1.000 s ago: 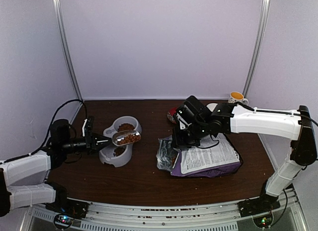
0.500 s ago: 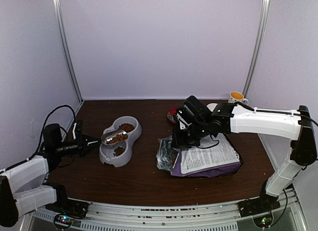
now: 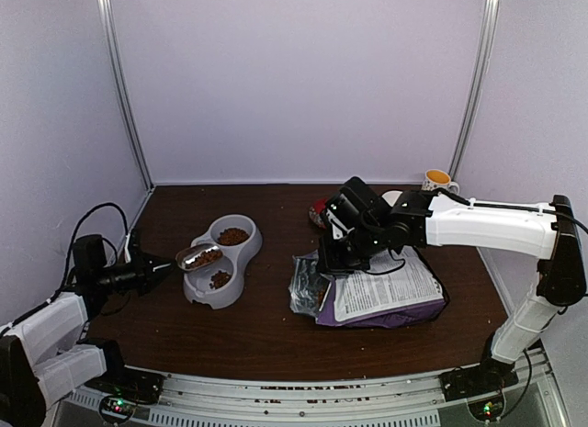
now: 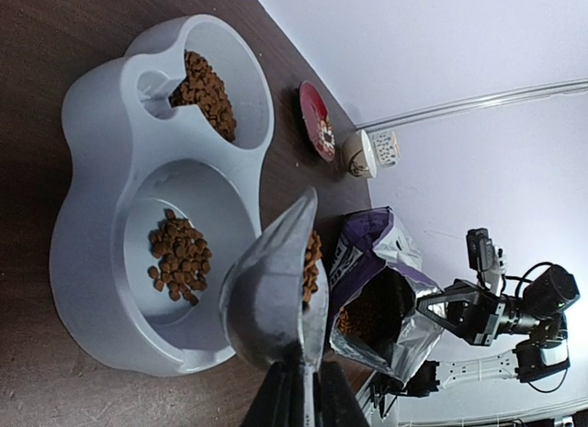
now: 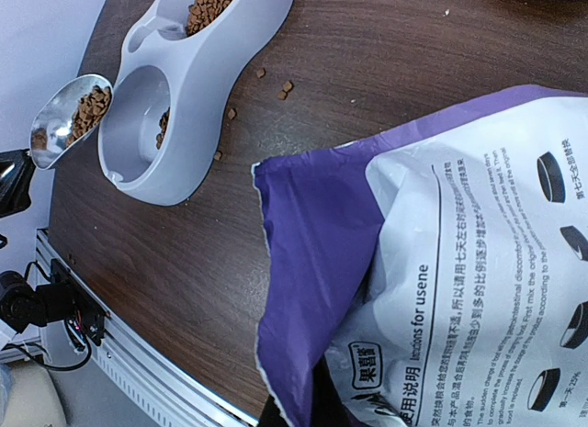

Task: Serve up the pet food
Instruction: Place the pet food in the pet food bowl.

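So the left gripper (image 4: 299, 404) was squeezed tight on the handle of a shiny metal scoop (image 4: 276, 289). Some of the pet food (image 4: 310, 262) sat inside the scoop. The scoop was held up just beside the left side of the gray double bowl (image 4: 92, 197), and it was not tipped out yet.

Both cups of the bowl had brown bits in them already. The far cup had a good pile. The near cup had only a small bunch, so it looked like it needed more. A few bits lay loose on the table (image 5: 303, 170) next to the bowl.

The right gripper (image 3: 344, 252) was closed, pinching the edge of the purple bag (image 5: 441, 262) to keep its mouth open.

I think the job was partly done. This scoop had yet to be poured in.
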